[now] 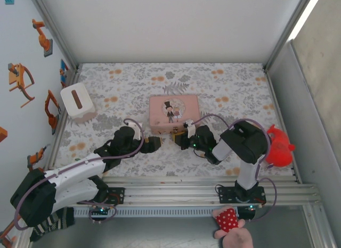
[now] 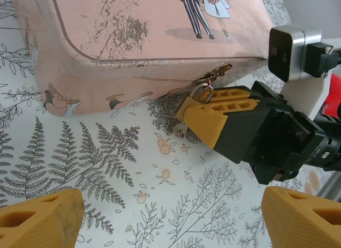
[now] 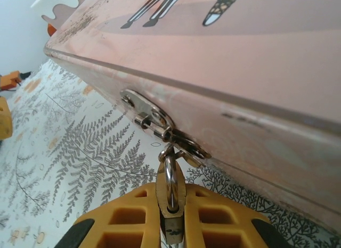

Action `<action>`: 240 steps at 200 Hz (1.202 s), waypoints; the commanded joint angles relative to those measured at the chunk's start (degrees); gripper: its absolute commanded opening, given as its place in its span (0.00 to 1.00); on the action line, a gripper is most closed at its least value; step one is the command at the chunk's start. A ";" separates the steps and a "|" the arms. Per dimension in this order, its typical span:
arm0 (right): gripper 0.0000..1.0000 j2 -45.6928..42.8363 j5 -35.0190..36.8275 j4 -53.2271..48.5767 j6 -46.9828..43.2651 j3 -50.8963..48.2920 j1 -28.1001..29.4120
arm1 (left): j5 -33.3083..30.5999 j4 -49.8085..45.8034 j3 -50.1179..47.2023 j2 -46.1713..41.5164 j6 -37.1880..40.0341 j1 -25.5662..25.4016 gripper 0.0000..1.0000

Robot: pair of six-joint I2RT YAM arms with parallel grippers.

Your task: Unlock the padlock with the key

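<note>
the padlock (image 3: 169, 187), hung from the hasp (image 3: 154, 120) at 6 o'clock on the pink box (image 1: 174, 107), is clamped by the right gripper (image 3: 170, 226); the left gripper (image 2: 170, 216) is seen spread apart at 9 o'clock. the hasp could be strained if the lock is twisted.

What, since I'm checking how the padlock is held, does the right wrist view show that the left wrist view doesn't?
Right wrist view: the padlock close up, its shackle through the hasp ring, its body pinched in the right gripper. Left wrist view: the open left gripper, and the right gripper's black body from outside. Both: the pink box, the padlock at its front, the patterned table.
</note>
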 commanded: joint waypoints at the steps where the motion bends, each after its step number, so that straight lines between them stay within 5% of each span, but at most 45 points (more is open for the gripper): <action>1: 0.00 -3.28 -1.74 1.21 6.99 0.02 -0.04 | -0.36 0.52 1.68 0.05 -2.39 -0.32 0.86; 70: 0.00 -11.95 -7.75 -13.88 17.43 3.51 -1.55 | 5.87 -4.09 9.86 6.94 -11.32 -0.30 0.83; 112: 0.00 -15.75 -9.88 -32.29 18.69 9.75 -3.31 | 4.86 -3.06 9.62 9.23 -12.38 -0.35 0.78; 197: 0.00 -17.16 -9.51 -33.06 30.48 13.57 -4.57 | -5.76 1.05 2.27 2.41 -8.92 -5.86 0.59; 240: 0.00 -18.61 -9.81 -34.45 32.10 15.88 -4.54 | -6.44 2.36 2.87 3.64 -9.39 -5.87 0.58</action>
